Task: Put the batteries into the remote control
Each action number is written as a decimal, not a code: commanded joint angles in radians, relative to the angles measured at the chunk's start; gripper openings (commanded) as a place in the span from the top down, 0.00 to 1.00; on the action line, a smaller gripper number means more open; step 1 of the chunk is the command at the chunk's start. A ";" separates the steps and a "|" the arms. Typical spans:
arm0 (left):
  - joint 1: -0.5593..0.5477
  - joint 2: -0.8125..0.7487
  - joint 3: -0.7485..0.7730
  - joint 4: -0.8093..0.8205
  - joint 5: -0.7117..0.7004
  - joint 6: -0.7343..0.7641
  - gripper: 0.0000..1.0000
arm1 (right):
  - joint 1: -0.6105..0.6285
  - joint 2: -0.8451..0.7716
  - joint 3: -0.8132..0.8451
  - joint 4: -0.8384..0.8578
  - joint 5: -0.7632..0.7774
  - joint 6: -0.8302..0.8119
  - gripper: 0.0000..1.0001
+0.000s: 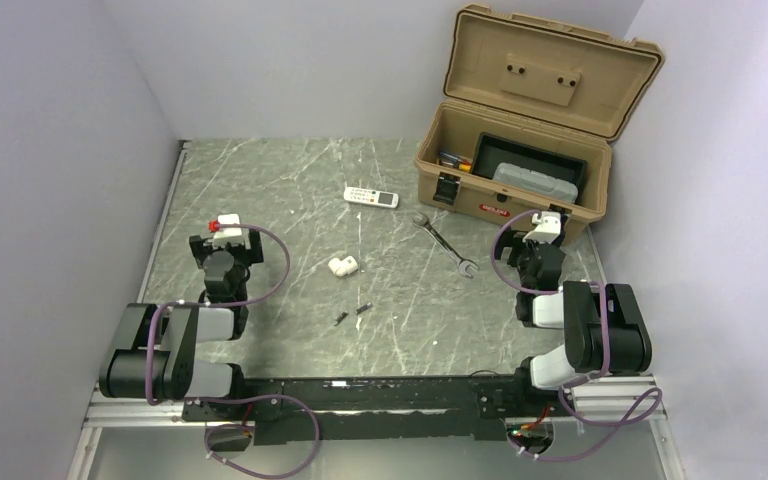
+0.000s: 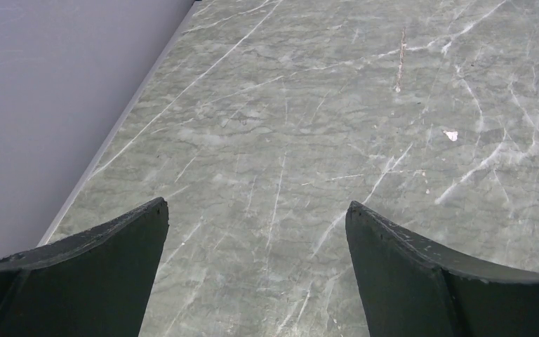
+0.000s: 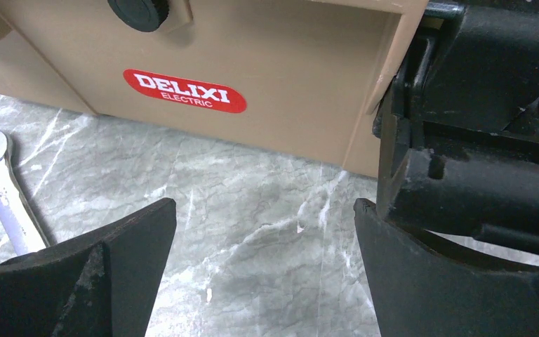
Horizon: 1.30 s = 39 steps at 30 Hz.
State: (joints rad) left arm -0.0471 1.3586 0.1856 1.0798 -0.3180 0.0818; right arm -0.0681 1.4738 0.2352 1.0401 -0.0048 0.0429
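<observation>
The left gripper [image 2: 256, 210] stands fully released, its dark fingers spread wide with nothing between them, above bare grey-green marbled tabletop [image 2: 309, 112] near the left wall. The right gripper [image 3: 264, 207] is likewise released and empty. Its jaws sit just in front of the tan plastic toolbox [image 3: 288, 77] bearing a red label, and the long silver open-ended wrench [image 3: 0, 189] lies to its left. The two slim dark cylindrical batteries [image 1: 363, 308] lie close together on the table between the arms, near a stubby white pipe fitting [image 1: 342, 266], while the small flat white rectangular remote control [image 1: 371, 197] lies farther back, left of the toolbox and well apart from both grippers.
</observation>
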 commanded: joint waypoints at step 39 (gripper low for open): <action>-0.054 -0.261 0.573 -0.986 0.231 -0.418 0.01 | 0.004 -0.691 0.193 -0.976 0.201 0.444 0.00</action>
State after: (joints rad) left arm -0.0952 1.0386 0.6369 0.1665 -0.2638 -0.2947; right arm -0.0673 0.7914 0.3744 0.2222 0.1593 0.3985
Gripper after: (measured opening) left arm 0.991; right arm 0.997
